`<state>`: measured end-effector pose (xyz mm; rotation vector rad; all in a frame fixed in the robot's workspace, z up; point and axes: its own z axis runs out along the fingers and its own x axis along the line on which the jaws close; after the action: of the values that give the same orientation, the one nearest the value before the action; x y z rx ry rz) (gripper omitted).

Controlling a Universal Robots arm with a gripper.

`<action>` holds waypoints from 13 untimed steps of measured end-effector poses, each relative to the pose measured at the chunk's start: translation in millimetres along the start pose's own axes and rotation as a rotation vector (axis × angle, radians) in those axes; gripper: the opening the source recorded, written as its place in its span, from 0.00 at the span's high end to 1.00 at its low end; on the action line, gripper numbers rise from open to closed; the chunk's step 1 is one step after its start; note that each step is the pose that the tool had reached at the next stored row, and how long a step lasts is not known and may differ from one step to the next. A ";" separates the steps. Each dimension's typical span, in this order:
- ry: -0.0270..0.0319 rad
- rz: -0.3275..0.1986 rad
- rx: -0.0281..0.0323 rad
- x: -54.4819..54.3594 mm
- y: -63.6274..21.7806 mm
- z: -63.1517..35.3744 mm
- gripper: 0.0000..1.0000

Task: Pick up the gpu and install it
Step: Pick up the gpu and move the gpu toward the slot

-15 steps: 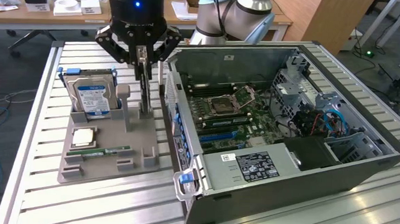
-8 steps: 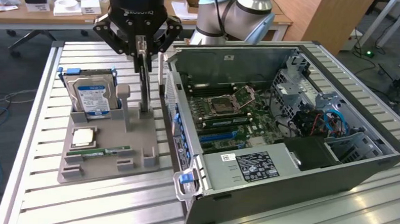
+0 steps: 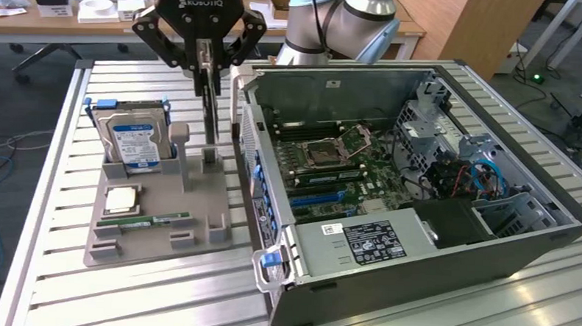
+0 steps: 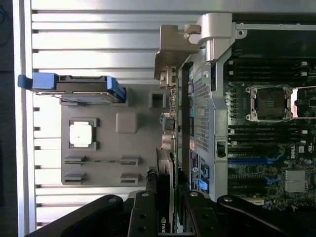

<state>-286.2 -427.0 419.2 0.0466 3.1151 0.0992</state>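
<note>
Gripper clamps the gpu upright (edge-on) over the gray tray, just beside the case wall.

Item: gpu, thin dark card with silver end bracket; stood upright, edge-on, just beside open computer case.

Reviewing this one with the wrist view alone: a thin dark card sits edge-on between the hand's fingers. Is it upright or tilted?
Observer: Upright. The thin black gpu card hangs straight down from the hand.
Operator: How high is it above the grey tray?
Observer: Low. Its lower end is close to a slot block on the grey plastic holder tray. I cannot tell whether they touch.
</note>
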 end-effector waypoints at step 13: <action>0.0002 0.000 0.0001 -0.9 0.2 -2.2 0.74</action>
<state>-285.4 -427.0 421.4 0.0463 3.1153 0.0991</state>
